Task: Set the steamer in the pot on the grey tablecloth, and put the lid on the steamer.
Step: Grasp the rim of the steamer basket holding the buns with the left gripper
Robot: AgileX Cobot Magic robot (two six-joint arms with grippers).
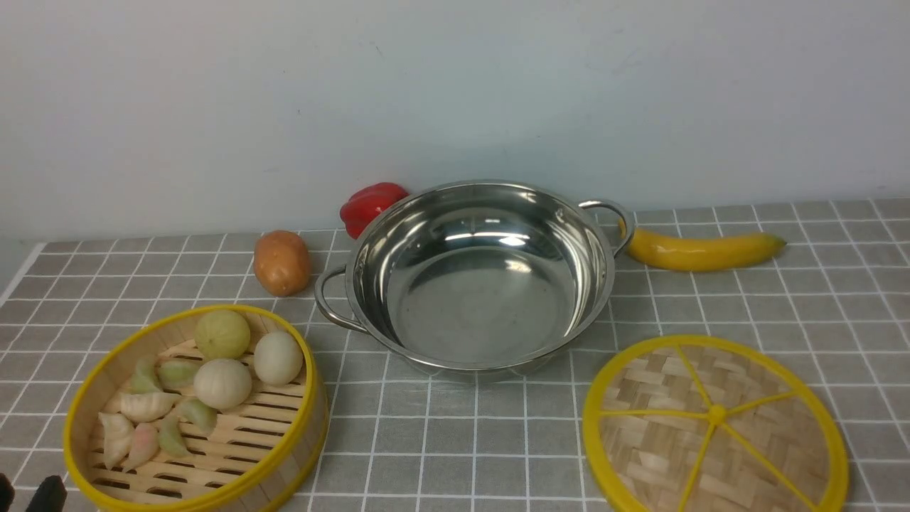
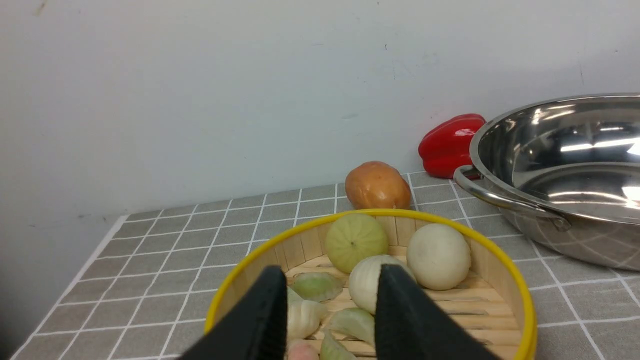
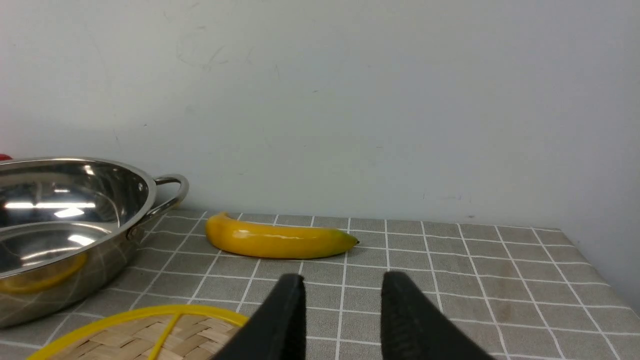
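The steamer (image 1: 284, 455) sits at the front left of the grey tablecloth (image 1: 455, 434), with round buns (image 1: 222, 383) and dumplings on its slatted floor. The empty steel pot (image 1: 483, 299) stands in the middle, further back. The woven lid (image 1: 714, 427) lies flat at the front right. My left gripper (image 2: 330, 280) hovers open short of the steamer (image 2: 505, 270), at its near left, holding nothing; only its tips (image 1: 46, 492) show in the front view. My right gripper (image 3: 342, 285) is open and empty, just beside the lid (image 3: 150, 335).
A potato (image 1: 282, 262) and a red pepper (image 1: 370, 204) lie behind and left of the pot. A banana (image 1: 700, 250) lies to the pot's right near its handle (image 1: 608, 213). A pale wall closes the back. The cloth ends at the left edge (image 1: 21, 274).
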